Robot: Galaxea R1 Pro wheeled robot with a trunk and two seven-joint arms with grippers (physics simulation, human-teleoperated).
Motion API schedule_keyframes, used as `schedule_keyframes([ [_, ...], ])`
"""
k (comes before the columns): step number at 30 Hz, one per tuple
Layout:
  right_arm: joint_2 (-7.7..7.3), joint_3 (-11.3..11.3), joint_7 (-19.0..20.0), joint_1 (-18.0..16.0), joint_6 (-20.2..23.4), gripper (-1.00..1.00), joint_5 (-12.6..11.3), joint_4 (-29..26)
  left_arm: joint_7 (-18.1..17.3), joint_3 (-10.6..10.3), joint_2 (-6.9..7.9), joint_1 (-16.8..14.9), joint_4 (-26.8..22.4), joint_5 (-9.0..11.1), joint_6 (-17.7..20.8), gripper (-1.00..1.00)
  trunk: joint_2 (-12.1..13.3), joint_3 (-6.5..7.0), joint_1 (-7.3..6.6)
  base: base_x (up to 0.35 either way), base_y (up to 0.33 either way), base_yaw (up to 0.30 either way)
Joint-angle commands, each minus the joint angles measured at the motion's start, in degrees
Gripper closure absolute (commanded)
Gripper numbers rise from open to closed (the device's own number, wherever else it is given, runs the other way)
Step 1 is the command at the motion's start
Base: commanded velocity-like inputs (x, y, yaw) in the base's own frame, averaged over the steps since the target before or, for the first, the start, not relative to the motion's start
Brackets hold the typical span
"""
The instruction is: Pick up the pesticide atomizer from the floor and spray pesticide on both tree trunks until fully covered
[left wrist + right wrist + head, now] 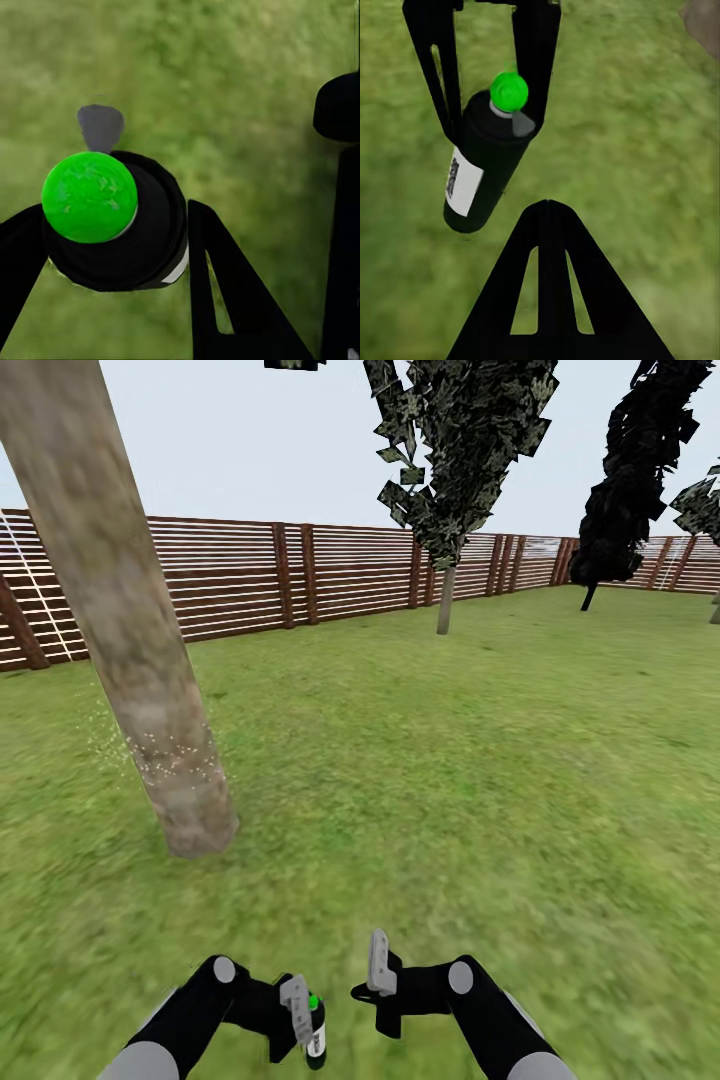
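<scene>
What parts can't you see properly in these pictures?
- Near tree trunk: its crown is cut off by the head view's top edge.
- Trunk's far side: hidden by the trunk itself, so pesticide coverage there is unknown.
- Atomizer label: too blurred to read, right wrist view.
- Right gripper: fingers overlap, opening unclear.

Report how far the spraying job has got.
Done: the atomizer is off the floor, clamped in the left gripper. In hand: whitish specks dot the lower part of the near trunk; higher up it looks bare. Left: finishing that trunk, then the far tree. The right gripper is empty.
</scene>
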Motion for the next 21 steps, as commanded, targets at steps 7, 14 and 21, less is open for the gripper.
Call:
schedule_keyframes([
  [7, 0.02, 0.0, 0.0, 0.0, -0.3, 1.0, 0.4, -0.1, 0.0, 0.3, -3.06, 0.0, 0.0, -1.0, -0.5, 1.0, 0.0, -0.05, -0.01, 0.0, 0.0, 0.0],
  [14, 0.02, 0.0, 0.0, 0.0, -0.3, 1.0, 0.4, -0.1, 0.6, 0.3, -4.08, 0.0, 0.0, -0.9, -0.5, 1.0, 0.0, -0.05, -0.01, 0.0, 0.0, 0.0],
  [21, 0.02, 0.0, 0.0, 0.0, -0.3, 1.0, 0.4, -0.1, 0.6, 0.4, -4.52, 0.0, 0.0, -0.6, -0.5, 1.0, 0.0, -0.05, -0.01, 0.0, 0.0, 0.0],
])
